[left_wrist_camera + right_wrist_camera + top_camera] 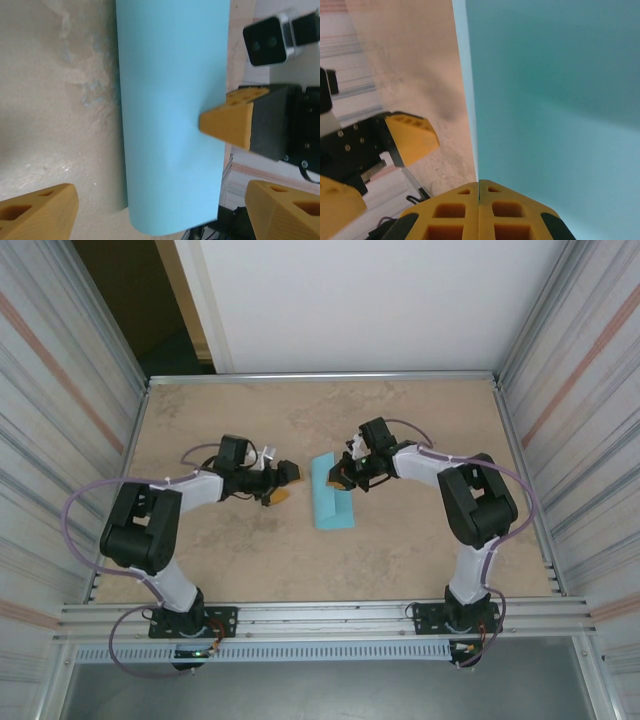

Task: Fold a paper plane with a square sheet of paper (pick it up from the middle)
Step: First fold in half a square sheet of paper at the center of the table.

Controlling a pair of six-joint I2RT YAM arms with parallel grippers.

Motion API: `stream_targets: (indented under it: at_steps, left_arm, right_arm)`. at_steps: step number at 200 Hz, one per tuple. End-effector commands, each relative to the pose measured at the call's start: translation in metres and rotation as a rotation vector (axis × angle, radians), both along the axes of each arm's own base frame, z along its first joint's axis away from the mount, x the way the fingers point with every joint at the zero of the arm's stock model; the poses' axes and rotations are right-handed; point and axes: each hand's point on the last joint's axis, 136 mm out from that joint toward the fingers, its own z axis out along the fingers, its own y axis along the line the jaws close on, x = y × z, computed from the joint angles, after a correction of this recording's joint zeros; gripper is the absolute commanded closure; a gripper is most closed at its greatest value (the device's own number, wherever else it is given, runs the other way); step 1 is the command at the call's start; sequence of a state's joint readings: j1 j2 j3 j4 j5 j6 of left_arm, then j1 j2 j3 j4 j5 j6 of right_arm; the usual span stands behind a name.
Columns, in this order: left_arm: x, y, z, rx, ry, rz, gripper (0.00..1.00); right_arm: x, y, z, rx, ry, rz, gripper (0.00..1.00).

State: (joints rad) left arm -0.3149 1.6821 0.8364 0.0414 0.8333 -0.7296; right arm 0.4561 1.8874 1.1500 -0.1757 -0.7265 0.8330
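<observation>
- left arm [150, 525]: elbow bent out to the left, forearm reaching rightward low over the table [220, 570], wrist roughly level.
- left gripper [281, 484]: released, its yellow fingers [37, 212] spread wide with nothing between them. It sits just beside the square sheet of paper [331, 496], apart from it. Advice: come in low and square to the fold, then press along it without snagging the free edge.
- square sheet of paper: light blue, at table centre between the two grippers. It is partly folded over, loosely curved rather than pressed flat, and not yet dart-shaped. Judged an early fold; line the layers up before creasing.
- right gripper [341, 476]: clenched, fingertips [455, 212] meeting. The paper's edge runs into their seam, so it appears to be grasping the sheet at its right-hand edge. Advice: hold steady as the anchor, without tugging.
- right arm [475, 500]: elbow out to the right, forearm reaching leftward, wrist tipped down onto the paper.
</observation>
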Motion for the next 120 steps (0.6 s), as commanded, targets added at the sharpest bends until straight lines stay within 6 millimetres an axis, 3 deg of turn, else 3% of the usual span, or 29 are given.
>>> stream_targets:
  at_steps: [1, 57, 120]
  left_arm:
    - [0.001, -0.012, -0.005, 0.053, -0.026, -0.048, 0.15]
    - [-0.001, -0.039, -0.018, 0.116, -0.013, -0.101, 0.25]
    - [0.000, -0.049, -0.035, 0.268, -0.022, -0.157, 0.38]
  right_arm:
    - [0.006, -0.006, 0.001, 0.055, -0.024, 0.020, 1.00]
    - [0.006, -0.015, -0.026, 0.000, 0.008, 0.037, 1.00]
    - [0.005, -0.027, -0.039, -0.053, 0.010, 0.012, 1.00]
